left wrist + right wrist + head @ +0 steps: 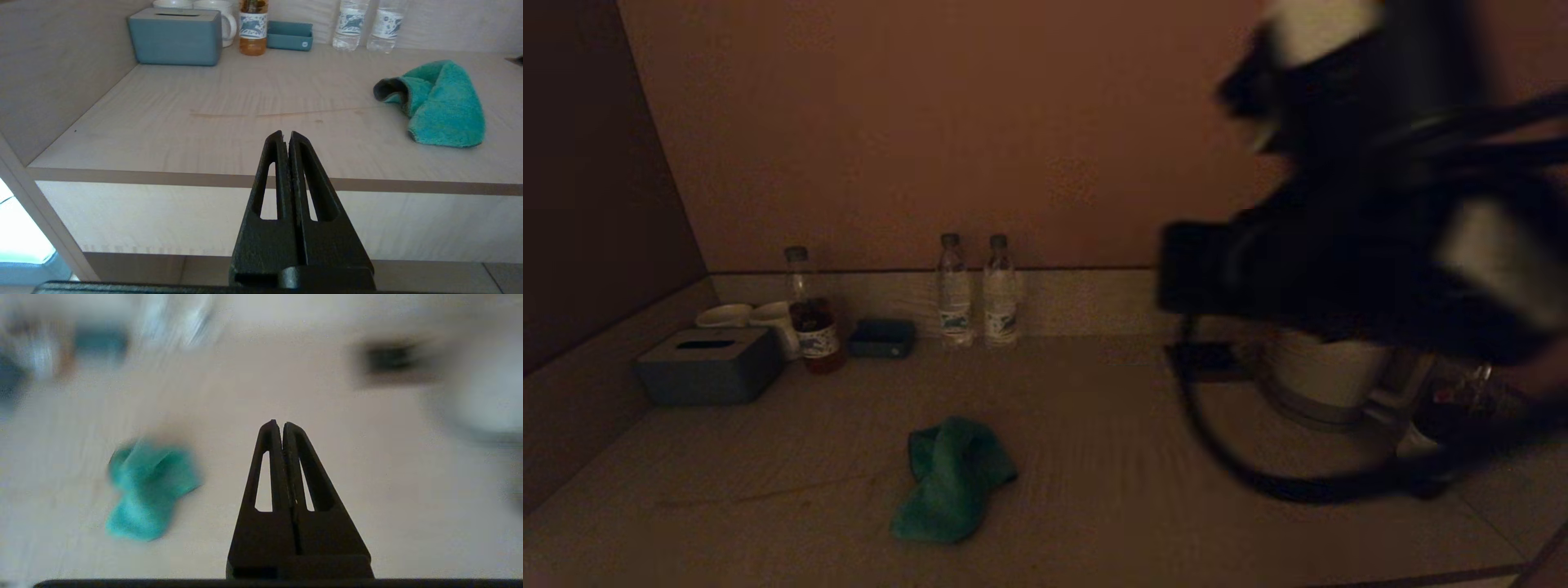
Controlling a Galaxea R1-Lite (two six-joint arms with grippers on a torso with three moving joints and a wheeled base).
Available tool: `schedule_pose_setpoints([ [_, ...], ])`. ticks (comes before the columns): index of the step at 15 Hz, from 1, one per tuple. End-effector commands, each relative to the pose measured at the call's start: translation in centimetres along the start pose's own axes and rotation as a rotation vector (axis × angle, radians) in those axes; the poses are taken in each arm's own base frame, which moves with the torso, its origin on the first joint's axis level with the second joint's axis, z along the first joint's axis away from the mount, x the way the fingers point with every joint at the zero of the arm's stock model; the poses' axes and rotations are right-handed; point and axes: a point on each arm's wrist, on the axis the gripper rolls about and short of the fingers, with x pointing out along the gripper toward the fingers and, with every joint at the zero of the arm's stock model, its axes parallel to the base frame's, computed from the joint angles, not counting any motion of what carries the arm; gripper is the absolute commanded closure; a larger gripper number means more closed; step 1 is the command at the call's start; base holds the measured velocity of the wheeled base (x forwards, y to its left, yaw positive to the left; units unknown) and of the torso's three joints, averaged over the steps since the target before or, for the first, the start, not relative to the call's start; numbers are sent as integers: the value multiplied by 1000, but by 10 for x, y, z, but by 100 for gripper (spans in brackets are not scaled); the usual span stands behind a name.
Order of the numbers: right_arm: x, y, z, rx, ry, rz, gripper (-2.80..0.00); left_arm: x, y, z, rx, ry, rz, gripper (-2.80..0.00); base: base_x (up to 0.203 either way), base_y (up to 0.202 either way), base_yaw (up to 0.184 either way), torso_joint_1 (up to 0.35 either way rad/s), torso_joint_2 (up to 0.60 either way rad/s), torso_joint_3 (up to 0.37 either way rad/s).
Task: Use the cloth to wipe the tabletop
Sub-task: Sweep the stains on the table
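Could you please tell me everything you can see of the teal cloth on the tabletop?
The cloth is a small teal-green rag, fuzzy like microfibre, with a darker grey edge showing at one folded end. It lies loosely crumpled and folded over itself, flat on the bare tabletop, near the middle and towards the front edge, well apart from the bottles and boxes along the back rim. Nothing touches it but the tabletop; neither gripper holds it.

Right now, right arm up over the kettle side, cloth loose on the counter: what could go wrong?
1. The right gripper is shut and empty above the tabletop; unless it opens, it would likely push the cloth rather than pinch it.
2. The right arm passes close over the white kettle, which it could knock.
3. The cloth lies bunched; wide wipes might reach the two water bottles at the back.
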Motion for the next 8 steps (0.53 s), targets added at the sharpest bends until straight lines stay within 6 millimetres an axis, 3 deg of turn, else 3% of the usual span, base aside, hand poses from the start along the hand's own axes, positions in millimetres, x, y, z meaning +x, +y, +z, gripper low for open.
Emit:
schedule_pose_setpoints([
  [1, -107, -89, 10, 73, -246, -9, 0, 0, 0, 0, -1, 0, 0, 0, 0, 0, 0, 0, 0, 0],
  [3, -146, -137, -25, 103, -374, -203, 0, 0, 0, 0, -4, 0, 2, 0, 0, 0, 0, 0, 0, 0],
  [4, -158, -148, -42, 108, -423, -291, 0, 0, 0, 0, -4, -2, 2, 0, 0, 0, 0, 0, 0, 0],
  [8, -190, -162, -99, 57, -536, -410, 0, 0, 0, 0, -4, 0, 0, 0, 0, 0, 0, 0, 0, 0],
])
